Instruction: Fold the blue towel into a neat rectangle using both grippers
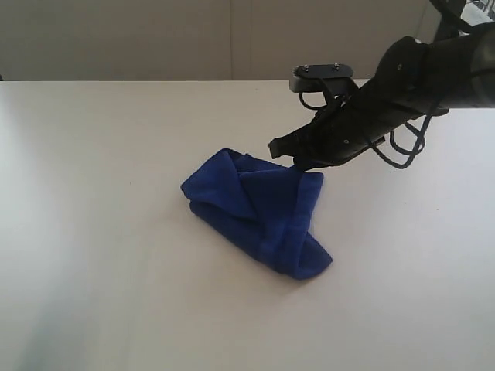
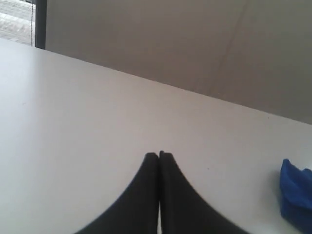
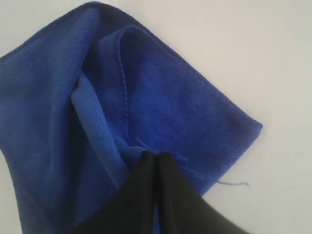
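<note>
The blue towel (image 1: 255, 212) is seen lying bunched near the middle of the white table (image 1: 100, 232), folded over itself in several uneven layers, so that its lower layers and most of its edges are hidden. Its far right corner is drawn up to the right gripper (image 1: 298, 164), which is reached in from the right; the arm behind it is cut off by the picture's edge. In the right wrist view the right gripper (image 3: 157, 155) is shown clenched, with a fold of the cloth pinched at its tips and blue showing in the narrow slit between the fingers (image 3: 175, 195). A stitched hem and a loose thread (image 3: 234, 184) at one corner can be made out there.

The left gripper (image 2: 159, 155) is found only in its own wrist view, pressed together on nothing above bare table, well apart from the towel, of which just a blue edge is caught, cut off at the frame. Where this gripper stands in the scene cannot be told from the exterior view.
</note>
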